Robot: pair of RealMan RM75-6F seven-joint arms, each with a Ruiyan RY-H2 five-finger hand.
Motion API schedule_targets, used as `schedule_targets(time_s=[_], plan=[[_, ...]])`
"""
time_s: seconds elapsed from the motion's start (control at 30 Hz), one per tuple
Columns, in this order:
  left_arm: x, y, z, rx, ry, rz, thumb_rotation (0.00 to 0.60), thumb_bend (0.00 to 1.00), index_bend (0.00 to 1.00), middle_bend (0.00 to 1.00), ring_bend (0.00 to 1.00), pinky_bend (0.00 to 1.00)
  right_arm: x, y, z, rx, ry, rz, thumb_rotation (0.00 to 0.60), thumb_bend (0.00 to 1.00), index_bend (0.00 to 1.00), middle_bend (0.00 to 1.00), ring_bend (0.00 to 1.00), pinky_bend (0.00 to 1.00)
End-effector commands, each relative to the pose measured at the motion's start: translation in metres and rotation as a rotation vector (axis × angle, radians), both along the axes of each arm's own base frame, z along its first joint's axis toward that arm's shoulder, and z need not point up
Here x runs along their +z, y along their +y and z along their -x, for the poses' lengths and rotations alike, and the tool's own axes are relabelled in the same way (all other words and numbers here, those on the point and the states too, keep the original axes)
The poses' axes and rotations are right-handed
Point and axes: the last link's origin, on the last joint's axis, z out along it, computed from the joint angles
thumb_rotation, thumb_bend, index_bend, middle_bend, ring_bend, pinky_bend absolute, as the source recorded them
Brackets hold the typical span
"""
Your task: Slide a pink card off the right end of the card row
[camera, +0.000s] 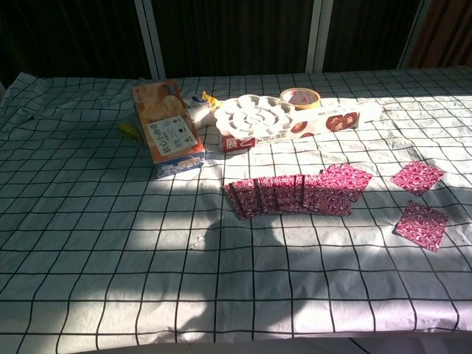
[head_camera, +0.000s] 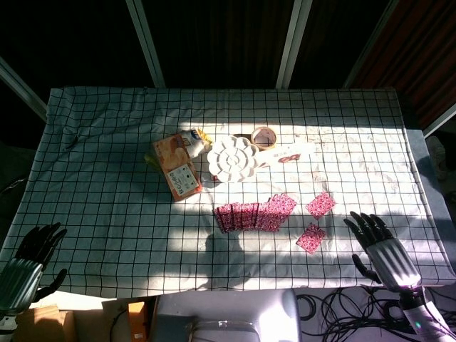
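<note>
Sunlit counter [head_camera: 107, 114] under a black-gridded white cloth before dark windows; my right fingers [head_camera: 367, 226] spread empty, two pink cards [head_camera: 320, 204] just leftward, separate from the card row [head_camera: 255, 213]; box lettering unreadable.

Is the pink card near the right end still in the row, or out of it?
Out. The upper pink card lies alone on the cloth, apart from the card row.

One overlapping row of pink cards [head_camera: 255, 214] and two loose pink cards [head_camera: 320, 204] [head_camera: 311, 238]; one orange box [head_camera: 177, 167], one white flower-shaped tray [head_camera: 231, 159], one tape roll [head_camera: 264, 137], one long white box [head_camera: 288, 154]; two robot hands [head_camera: 381, 249] [head_camera: 25, 260].
</note>
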Motion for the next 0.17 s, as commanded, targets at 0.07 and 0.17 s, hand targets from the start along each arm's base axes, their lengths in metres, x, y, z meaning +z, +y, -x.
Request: schedule_targets(time_s=[0.07,0.17], plan=[[-0.0001,-0.0007,-0.0002,0.003,-0.001,-0.006,0.6,0.37,0.0,0.0,0.0,0.0,-0.0037,0.0095,0.0083,-0.011,0.041,0.026,0.6,0.41,0.0,0.0,0.0,0.05],[-0.0003,0.0,0.0004,0.008,0.0,-0.004,0.6,0.37,0.0,0.0,0.0,0.0,-0.0045,0.0099,0.0082,-0.015,0.046,0.029,0.6,0.41,0.0,0.0,0.0,0.05]])
